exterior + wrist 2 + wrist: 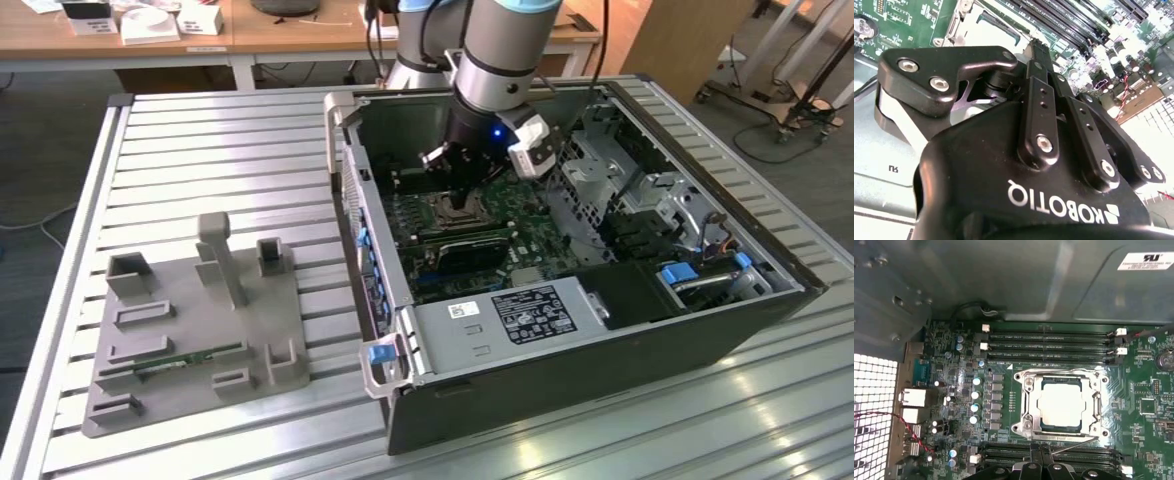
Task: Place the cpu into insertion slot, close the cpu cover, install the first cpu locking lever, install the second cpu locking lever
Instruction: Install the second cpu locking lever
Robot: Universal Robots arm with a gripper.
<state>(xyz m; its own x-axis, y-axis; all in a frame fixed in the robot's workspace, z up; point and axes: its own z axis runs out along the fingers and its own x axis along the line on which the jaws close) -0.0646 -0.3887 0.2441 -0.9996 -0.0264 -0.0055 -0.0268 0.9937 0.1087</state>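
The open computer case [561, 300], centre right of the exterior view, holds the motherboard [1149, 405]. At centre right of the first wrist view the cpu [1061, 404] already sits in the insertion slot [1029, 422], cpu cover [1061, 375] down around it. The claw [1046, 454], clenched empty at bottom centre, seems engaged with a locking lever [1074, 444], which needs pressing under its catch.

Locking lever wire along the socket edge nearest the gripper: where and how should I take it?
Judging by the first wrist view, take the locking lever near its free end, coming from above. It is a thin wire lying low beside the cpu cover, so only a fingertip hook or pinch looks workable.
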